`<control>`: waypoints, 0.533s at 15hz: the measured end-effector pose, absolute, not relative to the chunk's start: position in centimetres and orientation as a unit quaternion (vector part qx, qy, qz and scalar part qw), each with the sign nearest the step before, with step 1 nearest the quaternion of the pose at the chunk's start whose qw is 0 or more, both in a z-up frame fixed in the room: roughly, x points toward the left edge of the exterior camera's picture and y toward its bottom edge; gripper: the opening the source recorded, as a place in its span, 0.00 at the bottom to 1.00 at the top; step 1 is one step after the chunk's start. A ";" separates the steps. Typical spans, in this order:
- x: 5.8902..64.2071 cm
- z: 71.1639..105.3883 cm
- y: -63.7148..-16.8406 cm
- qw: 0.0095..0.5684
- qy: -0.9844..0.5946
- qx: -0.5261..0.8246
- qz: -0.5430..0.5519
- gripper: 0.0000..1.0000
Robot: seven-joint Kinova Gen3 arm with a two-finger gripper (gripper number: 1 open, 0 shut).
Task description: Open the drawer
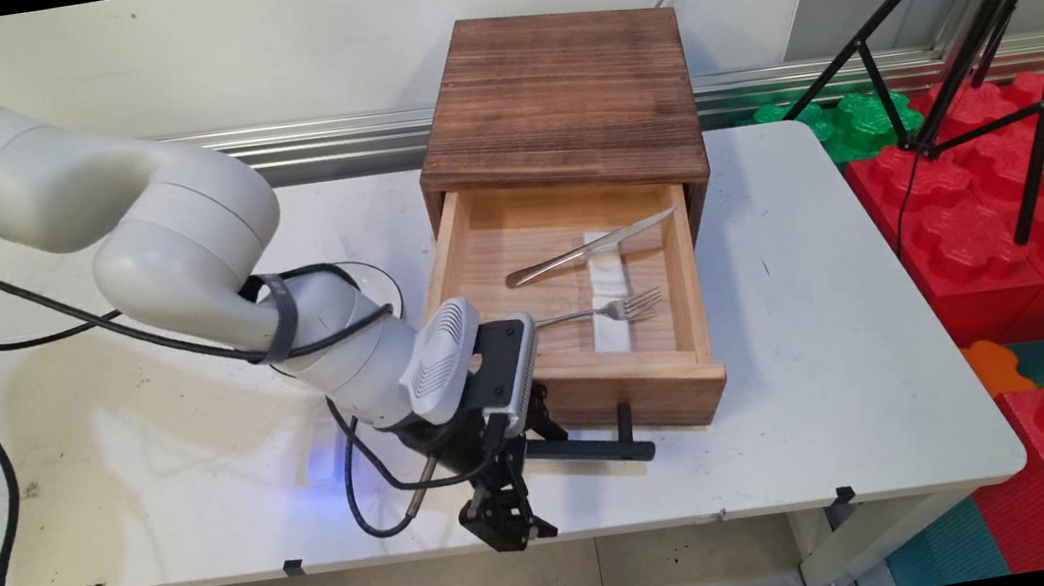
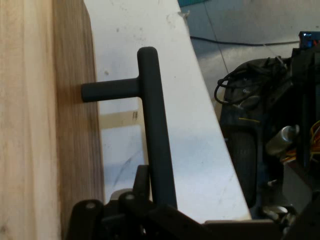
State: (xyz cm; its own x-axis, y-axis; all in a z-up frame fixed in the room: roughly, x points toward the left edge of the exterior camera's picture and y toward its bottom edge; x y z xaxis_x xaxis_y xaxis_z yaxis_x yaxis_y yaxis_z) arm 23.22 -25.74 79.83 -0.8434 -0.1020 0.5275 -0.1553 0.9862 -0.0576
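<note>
- Reaching in from the left, the white arm carries its black two-finger hand (image 1: 509,527) low at the white worktop's (image 1: 841,342) near edge, just before the drawer front.
- The hand view shows the black T-shaped bar handle (image 2: 152,125) running down into the linkage; whether the fingers clamp it or merely flank it cannot be told.
- The light wooden drawer (image 1: 577,326) stands pulled out of the dark brown wooden box (image 1: 562,96), which fits the hand's place at its handle.
- Inside lie a steel knife (image 1: 592,247) and a steel fork (image 1: 605,310), both across a white folded napkin (image 1: 607,287).
</note>
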 end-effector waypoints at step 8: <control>23.1 79.9 -24.7 0.281 -0.955 0.086 0.037 1.00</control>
State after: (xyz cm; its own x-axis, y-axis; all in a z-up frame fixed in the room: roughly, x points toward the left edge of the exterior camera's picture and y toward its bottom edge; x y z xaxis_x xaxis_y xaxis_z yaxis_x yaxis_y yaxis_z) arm 23.06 -24.70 79.93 -0.8271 -0.1436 0.5434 -0.1846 0.9826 -0.0214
